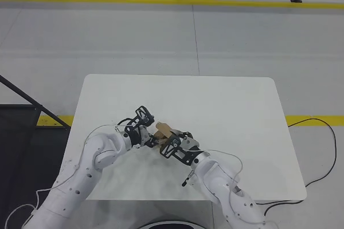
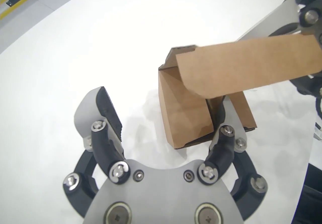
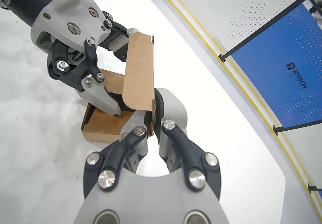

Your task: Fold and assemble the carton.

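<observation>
One white surface (image 1: 229, 103) is beneath everything, and both arms meet about midway between its front and back edges, toward the middle. Between them is a small brown carton (image 1: 163, 130), a shallow open box whose body is held up above the surface. Its long lid flap (image 3: 138, 71) is raised above the body.

The right hand (image 3: 154, 119) is closed on an edge of that flap. It pinches the cardboard between its two fingers, and the flap stands roughly upright.

The left hand (image 2: 162, 99) is spread wide and grips nothing, facing the carton from the opposite side. One of its fingers (image 2: 221, 111) dips inside the open box, close against an inner wall. The other finger (image 2: 108, 111) hangs clear of the cardboard over bare surface.

From the right wrist, the left hand straddles the raised flap. One finger is partly hidden behind the flap's upper part, and the other is down in the box. The carton's body sits just beside the right hand's fingertips.
</observation>
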Tool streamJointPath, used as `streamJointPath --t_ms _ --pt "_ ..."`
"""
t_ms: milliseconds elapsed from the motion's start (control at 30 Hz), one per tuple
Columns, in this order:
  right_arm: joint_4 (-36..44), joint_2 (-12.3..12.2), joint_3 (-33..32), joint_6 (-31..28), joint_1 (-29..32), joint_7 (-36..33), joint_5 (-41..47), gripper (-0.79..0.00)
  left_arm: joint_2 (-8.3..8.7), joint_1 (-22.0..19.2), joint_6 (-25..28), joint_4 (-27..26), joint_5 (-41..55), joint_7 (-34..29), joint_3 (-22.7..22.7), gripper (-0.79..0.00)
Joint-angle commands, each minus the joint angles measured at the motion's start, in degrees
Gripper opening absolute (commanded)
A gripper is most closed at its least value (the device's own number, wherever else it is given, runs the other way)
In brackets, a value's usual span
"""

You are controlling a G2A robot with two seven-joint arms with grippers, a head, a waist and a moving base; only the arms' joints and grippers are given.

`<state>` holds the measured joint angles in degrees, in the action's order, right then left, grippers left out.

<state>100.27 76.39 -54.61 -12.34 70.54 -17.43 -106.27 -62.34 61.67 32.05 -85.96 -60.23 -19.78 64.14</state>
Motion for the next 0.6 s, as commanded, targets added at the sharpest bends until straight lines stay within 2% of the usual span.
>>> streamJointPath --t_ms 0,200,300,433,567 --pt "0.0 0.0 -0.1 -0.1 0.0 0.0 0.0 -0.785 0.05 0.2 0.1 -0.1 0.3 0.7 0.5 0.0" --pt "-0.2 0.0 -0.2 -0.2 0.2 0.9 -1.2 -0.785 0.73 2.2 1.9 -2.4 2.1 1.9 3.9 0.0" --pt "-0.2 0.1 -0.2 0.1 0.4 1.1 -1.8 -0.785 1.29 3.6 6.2 -4.0 4.4 1.5 5.9 0.0" --pt "-0.2 0.2 -0.2 0.6 0.6 1.7 -2.2 -0.785 2.01 5.8 8.7 -6.7 5.2 0.5 8.5 0.0" --pt "-0.3 0.2 -0.2 1.1 0.9 1.7 -3.2 -0.785 2.53 7.6 9.2 -9.1 5.6 0.0 10.7 0.0"
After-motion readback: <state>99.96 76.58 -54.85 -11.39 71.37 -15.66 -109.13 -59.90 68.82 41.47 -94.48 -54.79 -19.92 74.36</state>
